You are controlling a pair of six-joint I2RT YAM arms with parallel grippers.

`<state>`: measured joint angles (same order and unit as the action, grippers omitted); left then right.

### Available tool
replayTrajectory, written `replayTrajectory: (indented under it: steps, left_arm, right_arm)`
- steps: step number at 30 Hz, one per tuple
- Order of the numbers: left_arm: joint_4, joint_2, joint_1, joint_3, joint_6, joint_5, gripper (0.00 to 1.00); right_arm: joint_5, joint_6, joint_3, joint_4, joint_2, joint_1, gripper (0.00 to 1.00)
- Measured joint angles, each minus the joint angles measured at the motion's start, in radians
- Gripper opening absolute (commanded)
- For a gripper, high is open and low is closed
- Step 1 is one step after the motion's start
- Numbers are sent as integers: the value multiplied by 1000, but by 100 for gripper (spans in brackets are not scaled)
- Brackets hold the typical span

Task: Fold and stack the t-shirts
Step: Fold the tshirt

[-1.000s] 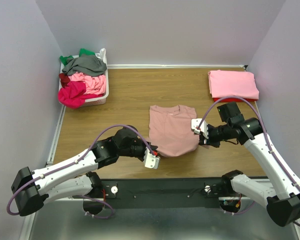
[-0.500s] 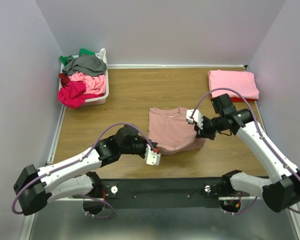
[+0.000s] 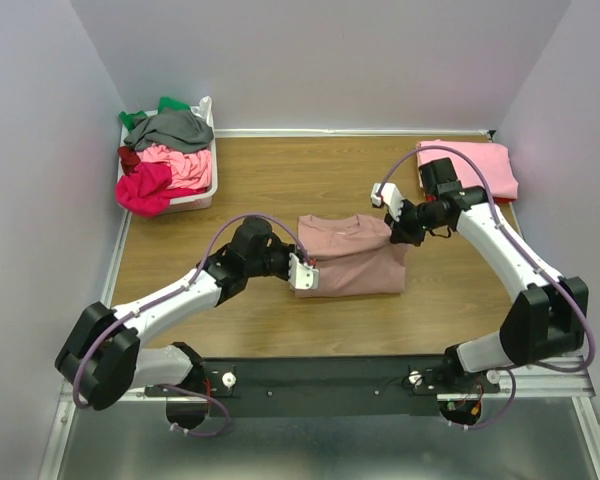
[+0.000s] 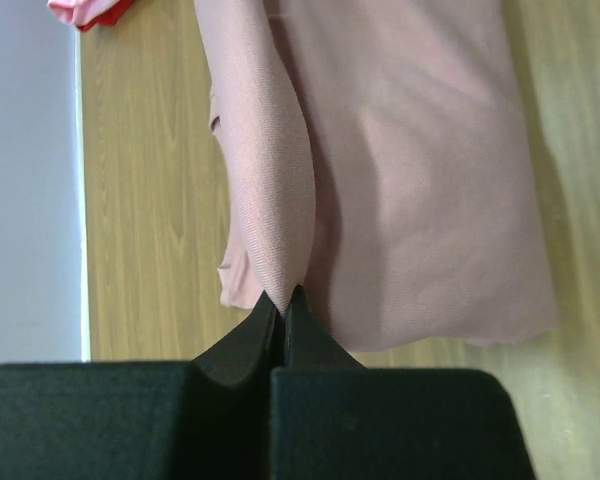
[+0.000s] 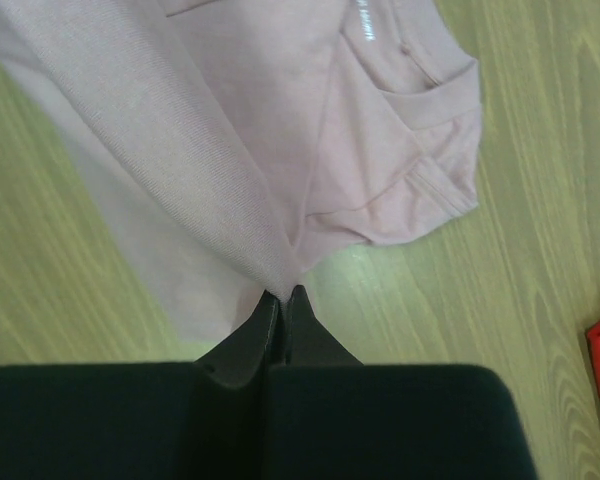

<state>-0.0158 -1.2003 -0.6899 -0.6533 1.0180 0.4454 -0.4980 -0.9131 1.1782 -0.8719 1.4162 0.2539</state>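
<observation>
A dusty-pink t-shirt [image 3: 352, 258] lies partly folded at the table's middle, plain side up. My left gripper [image 3: 302, 272] is shut on the shirt's left edge; in the left wrist view the jaws [image 4: 282, 298] pinch a raised fold of the pink cloth [image 4: 410, 170]. My right gripper [image 3: 394, 222] is shut on the shirt's right upper edge; in the right wrist view the jaws [image 5: 282, 294] pinch the cloth [image 5: 230, 130]. A folded bright pink t-shirt [image 3: 466, 168] over a red one lies at the back right. Other t-shirts, grey, green, pink and red, fill a basket [image 3: 212, 150].
The white basket stands at the back left against the wall. Grey walls enclose the wooden table [image 3: 270, 190] on three sides. A black rail [image 3: 320, 375] with both arm bases runs along the near edge.
Both grippers have carried the shirt's near edge away from me, toward the collar, folding it shorter. The right gripper moved up toward the pink stack; the left moved up.
</observation>
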Motion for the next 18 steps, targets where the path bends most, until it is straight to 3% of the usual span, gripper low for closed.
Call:
replayTrajectory:
  steps: [18]
  left_arm:
    - [-265, -348, 121, -97, 24, -23, 0]
  right_arm:
    - [1, 88, 175, 140, 312, -63, 0]
